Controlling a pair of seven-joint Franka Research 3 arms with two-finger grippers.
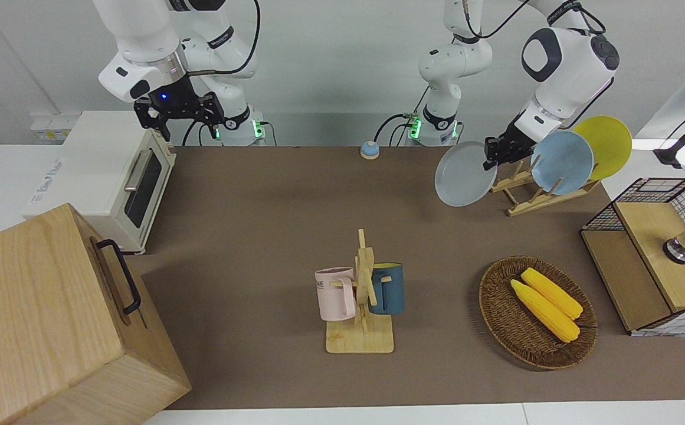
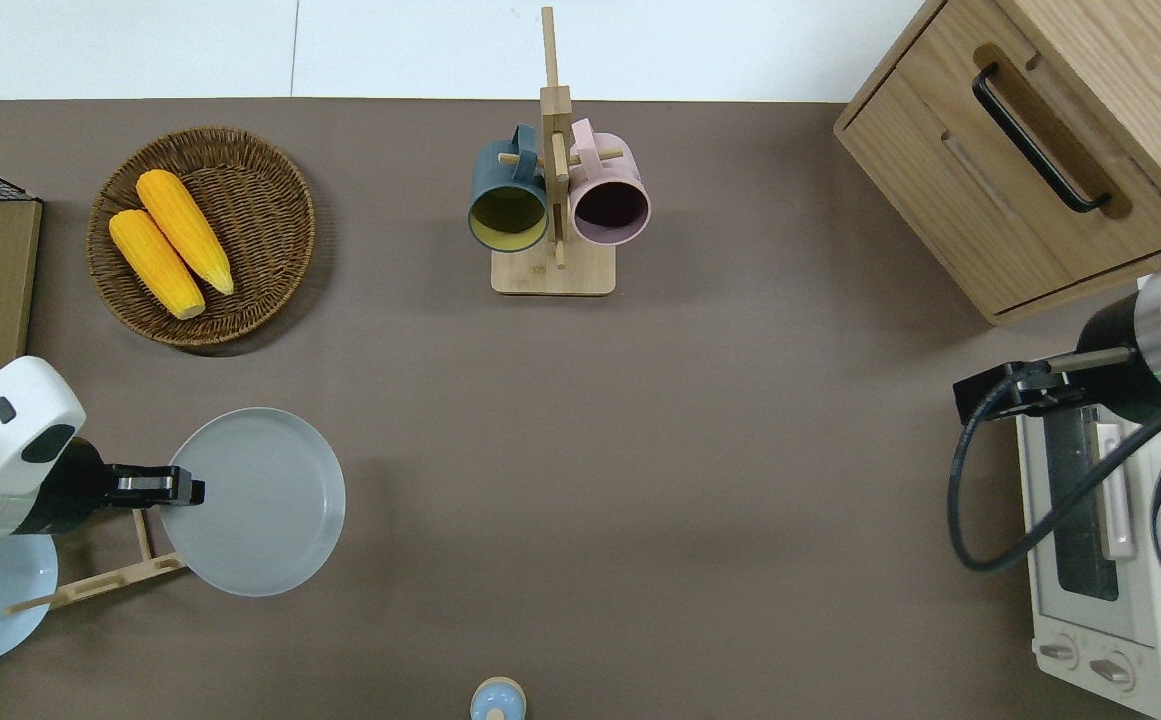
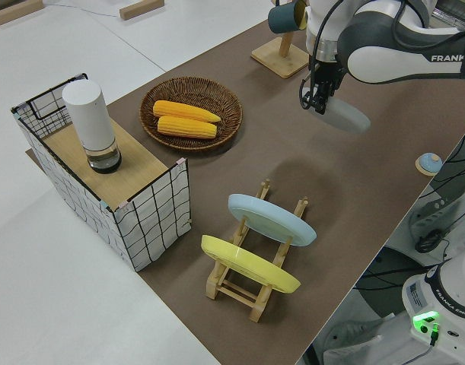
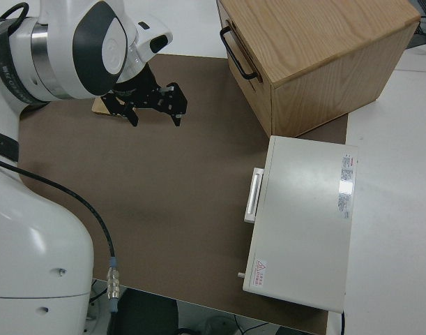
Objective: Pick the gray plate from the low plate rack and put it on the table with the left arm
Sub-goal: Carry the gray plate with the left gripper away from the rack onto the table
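Left hand (image 2: 185,490) clamped on the rim of the gray plate (image 2: 258,502), which hangs in the air clear of the low plate rack (image 1: 532,192) — over bare bench (image 2: 640,450) just beside the rack, toward the right arm's end. The plate is held by one edge only and tilted, so my worry is that it pivots or slips in the grip as it comes down; a plate landing rim-first could skid or clatter instead of settling flat. The rack is another risk: the plate's trailing edge lies over the rack's rail end in the overhead view, and a descent from here might catch a peg and jostle the light-blue plate (image 1: 561,162) and yellow plate (image 1: 605,144) slotted there. Judged from above, the wicker basket (image 2: 270,190) with its two corn cobs (image 2: 170,245) lies well apart from the rack, so no concern there. Hard to make out: how deep the rim sits between the fingers, and how high the plate's low edge rides off the bench. Most of the light-blue plate is cut off or under the arm in the overhead view. Right hand (image 4: 155,105) parked, jaws apart.
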